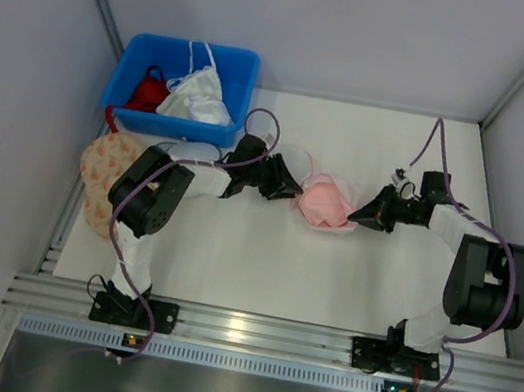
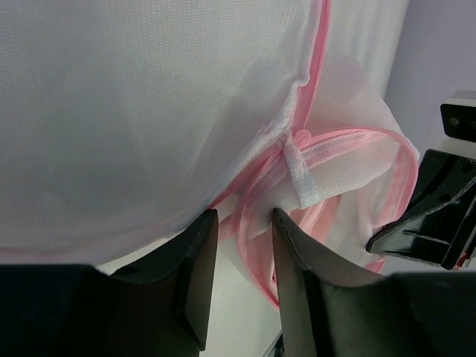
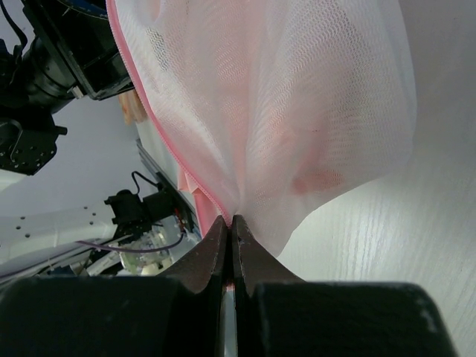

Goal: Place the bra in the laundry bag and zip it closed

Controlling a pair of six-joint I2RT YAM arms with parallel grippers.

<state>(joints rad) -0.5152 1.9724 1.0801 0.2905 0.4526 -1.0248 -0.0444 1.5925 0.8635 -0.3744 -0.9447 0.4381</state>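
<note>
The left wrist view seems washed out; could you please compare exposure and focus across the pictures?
Left wrist: the laundry bag mesh is near-white, its weave soft. Right wrist: weave crisp, the right gripper dark. Top external: even light, glare patch on the front rail.

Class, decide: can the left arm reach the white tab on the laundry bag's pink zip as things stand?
Probably yes. The left gripper is open just short of the white tab on the laundry bag, nothing lying between them, while the right gripper pinches the bag's mesh.
</note>
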